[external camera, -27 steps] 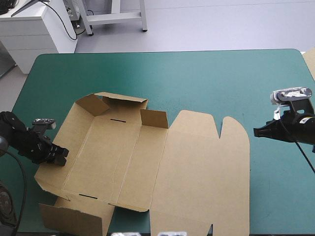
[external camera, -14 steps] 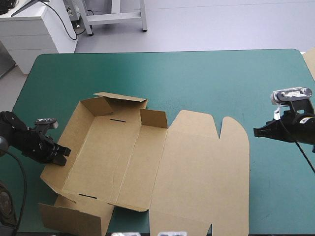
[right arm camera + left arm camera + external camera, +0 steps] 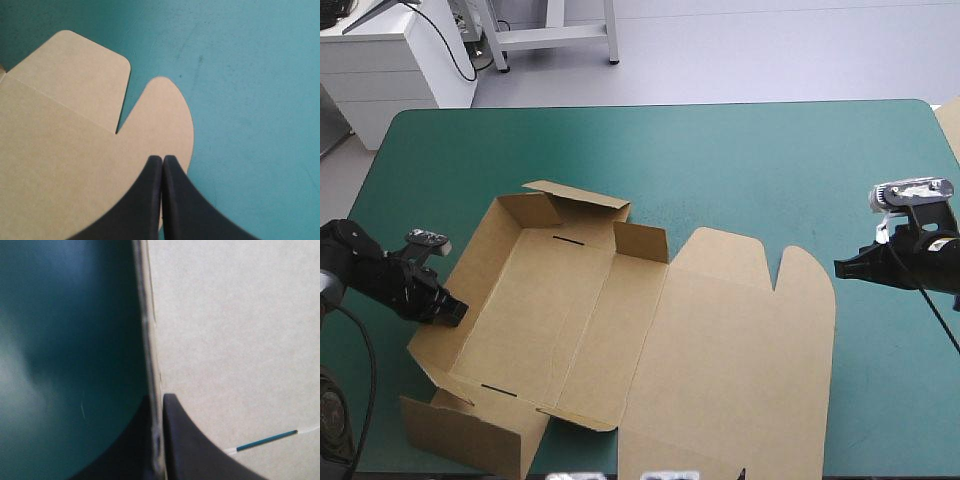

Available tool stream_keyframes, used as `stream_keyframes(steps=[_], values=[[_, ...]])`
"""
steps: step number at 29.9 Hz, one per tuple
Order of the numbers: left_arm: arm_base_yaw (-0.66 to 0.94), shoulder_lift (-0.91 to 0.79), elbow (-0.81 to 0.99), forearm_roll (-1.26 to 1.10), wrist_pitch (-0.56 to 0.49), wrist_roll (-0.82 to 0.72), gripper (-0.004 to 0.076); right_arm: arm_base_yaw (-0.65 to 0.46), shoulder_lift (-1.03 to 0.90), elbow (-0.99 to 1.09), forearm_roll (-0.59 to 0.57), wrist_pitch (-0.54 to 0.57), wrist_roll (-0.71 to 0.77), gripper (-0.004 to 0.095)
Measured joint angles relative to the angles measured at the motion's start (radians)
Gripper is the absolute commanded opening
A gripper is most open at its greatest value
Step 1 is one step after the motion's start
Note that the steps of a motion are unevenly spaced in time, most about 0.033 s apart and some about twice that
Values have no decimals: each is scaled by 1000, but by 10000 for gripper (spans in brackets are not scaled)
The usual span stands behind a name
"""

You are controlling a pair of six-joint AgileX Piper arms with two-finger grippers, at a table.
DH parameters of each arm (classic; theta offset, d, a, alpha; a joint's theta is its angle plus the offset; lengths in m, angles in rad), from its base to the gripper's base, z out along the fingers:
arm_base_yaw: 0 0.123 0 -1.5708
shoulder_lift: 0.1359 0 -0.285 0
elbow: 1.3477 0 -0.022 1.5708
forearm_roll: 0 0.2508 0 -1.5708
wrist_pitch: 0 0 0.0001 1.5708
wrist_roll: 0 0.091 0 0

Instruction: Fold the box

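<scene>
Teal-green table (image 3: 740,160) bears one box (image 3: 720,340), left gripper (image 3: 448,312) clamping it.

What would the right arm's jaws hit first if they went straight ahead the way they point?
Most likely the box's rounded lid flap, lying flat on the table just ahead of the shut jaws; their height above it is unclear.

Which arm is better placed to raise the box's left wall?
Left, likely. The left gripper is shut on the box at its left wall's edge; the right gripper, shut and empty, sits by the lid's tab.
</scene>
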Motion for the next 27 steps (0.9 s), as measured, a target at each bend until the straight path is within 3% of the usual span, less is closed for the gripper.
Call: stream_keyframes(steps=[6, 16, 27], values=[[-132, 0, -127, -6, -29, 59, -8, 0, 1, 0, 3, 16, 0, -21], [-399, 24, -359, 45, -164, 93, -8, 0, 1, 0, 3, 16, -4, -21], [-757, 150, -566, 390, -294, 94, -8, 0, 1, 0, 3, 16, -12, -21]])
